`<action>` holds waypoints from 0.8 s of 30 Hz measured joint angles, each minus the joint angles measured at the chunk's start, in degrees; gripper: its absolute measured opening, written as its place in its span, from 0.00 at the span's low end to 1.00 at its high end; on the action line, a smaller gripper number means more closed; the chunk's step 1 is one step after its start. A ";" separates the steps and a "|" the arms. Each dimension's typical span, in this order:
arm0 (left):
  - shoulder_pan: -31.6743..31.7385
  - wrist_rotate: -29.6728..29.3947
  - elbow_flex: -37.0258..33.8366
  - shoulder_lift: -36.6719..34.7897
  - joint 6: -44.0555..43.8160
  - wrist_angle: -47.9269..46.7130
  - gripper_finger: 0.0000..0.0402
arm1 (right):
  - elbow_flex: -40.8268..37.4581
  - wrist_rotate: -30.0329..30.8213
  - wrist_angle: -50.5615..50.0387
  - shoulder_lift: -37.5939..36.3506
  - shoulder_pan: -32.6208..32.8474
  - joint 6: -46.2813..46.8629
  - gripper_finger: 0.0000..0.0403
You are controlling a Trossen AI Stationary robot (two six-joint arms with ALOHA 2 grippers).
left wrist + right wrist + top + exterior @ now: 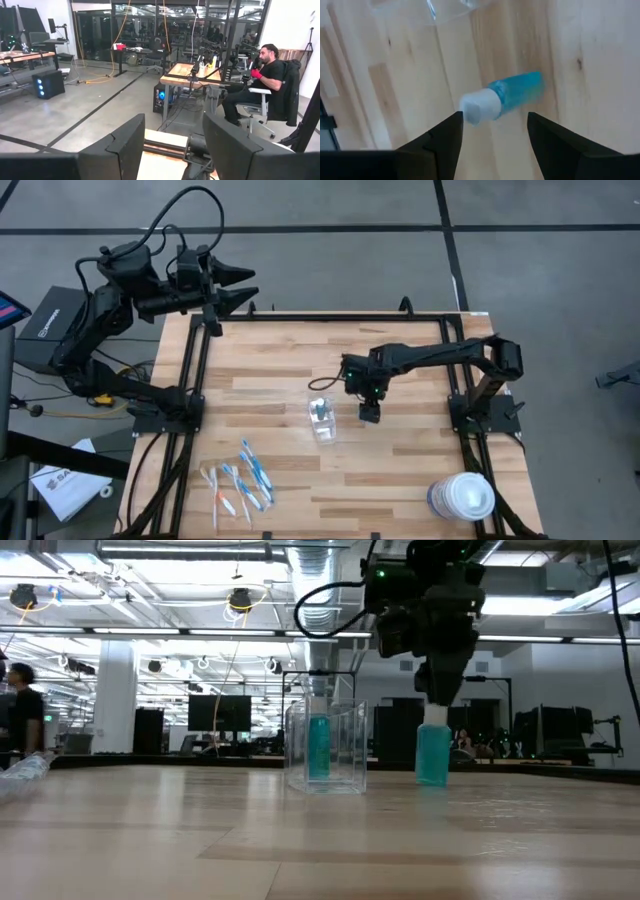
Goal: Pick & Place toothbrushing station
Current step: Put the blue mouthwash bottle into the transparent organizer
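Note:
A clear plastic cup [322, 421] stands on the table's middle with one teal tube [318, 747] upright inside it. A second teal tube [433, 754] stands upright on the table just right of the cup, its white cap [480, 106] up. My right gripper [437, 700] hangs open right above that cap, pointing down, and its fingers [445, 135] stand on either side without touching it. Several blue, white and orange toothbrushes [240, 478] lie flat near the table's near left corner. My left gripper [245, 287] is open and empty, raised beyond the far left corner.
A big round white-lidded tub [462, 497] stands at the near right corner. Black frame rails [190, 370] run along the table's left and right sides. A person sits in the room beyond the table [260, 75].

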 joint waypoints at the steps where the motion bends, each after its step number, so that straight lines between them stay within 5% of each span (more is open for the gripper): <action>1: 0.00 0.00 0.00 0.00 0.00 0.01 0.48 | 0.45 0.06 0.47 0.01 -0.14 -0.01 0.53; 13: 0.00 0.52 0.00 -0.02 -0.75 -0.53 0.48 | 1.04 -0.38 1.81 -1.41 -4.89 -0.87 0.53; 20: -0.21 -4.60 0.01 3.36 5.36 -21.00 0.45 | 2.35 -1.45 5.74 -7.84 -3.90 -0.95 0.53; 24: -1.35 -4.43 -0.09 7.96 6.81 -22.59 0.44 | 3.56 3.05 6.64 -11.19 -2.04 -4.96 0.51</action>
